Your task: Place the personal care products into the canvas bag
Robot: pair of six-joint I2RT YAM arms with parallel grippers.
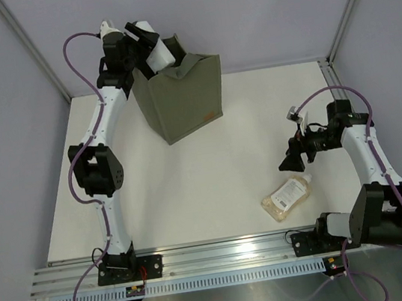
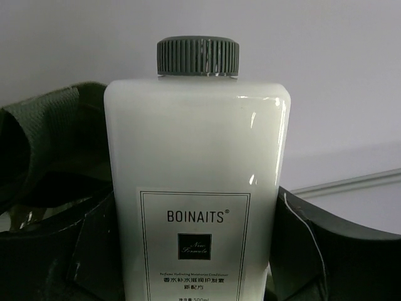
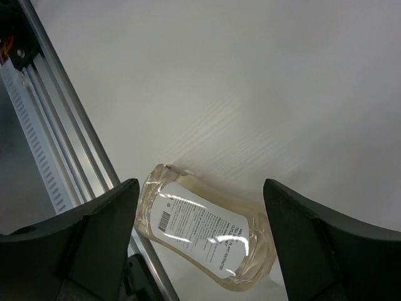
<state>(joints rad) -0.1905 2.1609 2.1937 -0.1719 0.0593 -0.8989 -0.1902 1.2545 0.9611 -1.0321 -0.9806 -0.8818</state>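
Note:
My left gripper [image 1: 154, 50] is shut on a flat white bottle [image 1: 161, 53] with a grey ribbed cap and holds it tilted over the open top of the olive-grey canvas bag [image 1: 186, 101] at the back of the table. In the left wrist view the white bottle [image 2: 197, 188] fills the frame, with the bag's fabric [image 2: 47, 150] behind it. A clear amber-liquid bottle [image 1: 289, 196] with a white label lies flat near the front right. My right gripper [image 1: 295, 159] is open just above and behind it; the bottle [image 3: 203, 233] lies between and below the fingers.
The aluminium rail [image 1: 224, 253] runs along the table's front edge, close to the amber bottle; it also shows in the right wrist view [image 3: 66, 144]. Metal frame posts [image 1: 30, 47] stand at the back corners.

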